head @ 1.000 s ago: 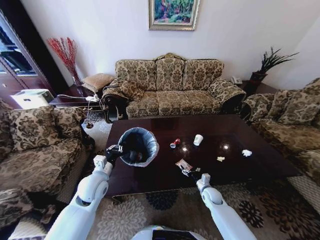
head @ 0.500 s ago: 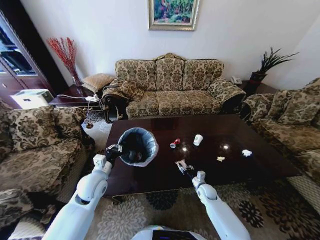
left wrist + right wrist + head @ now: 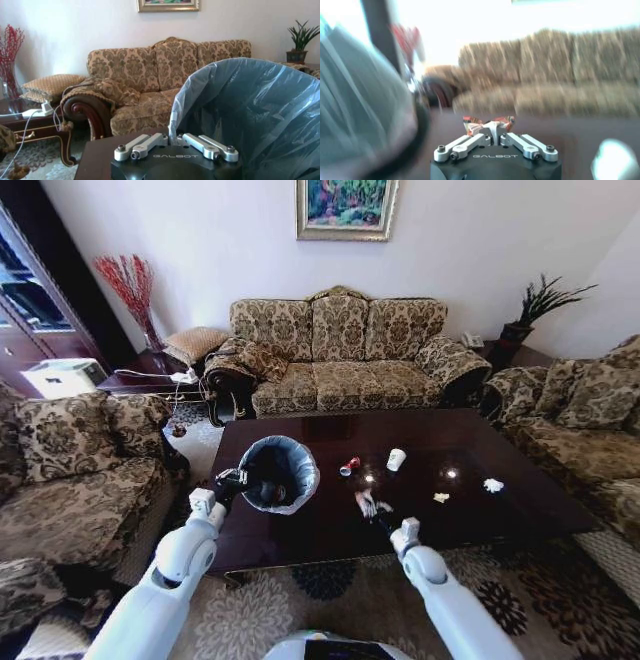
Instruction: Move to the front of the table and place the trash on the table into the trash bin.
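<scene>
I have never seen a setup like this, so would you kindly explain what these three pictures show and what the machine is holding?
This is a wheeled robot with two white arms. The wide picture comes from a camera on its head, looking down at a dark coffee table. The other two come from cameras on its wrists, looking out over each gripper.

The left gripper holds the rim of a bag-lined trash bin, which the left wrist view shows up close. The right gripper, over the table, is shut on a red-white wrapper.

On the table lie a red drink can, a white paper cup and two paper scraps.
</scene>
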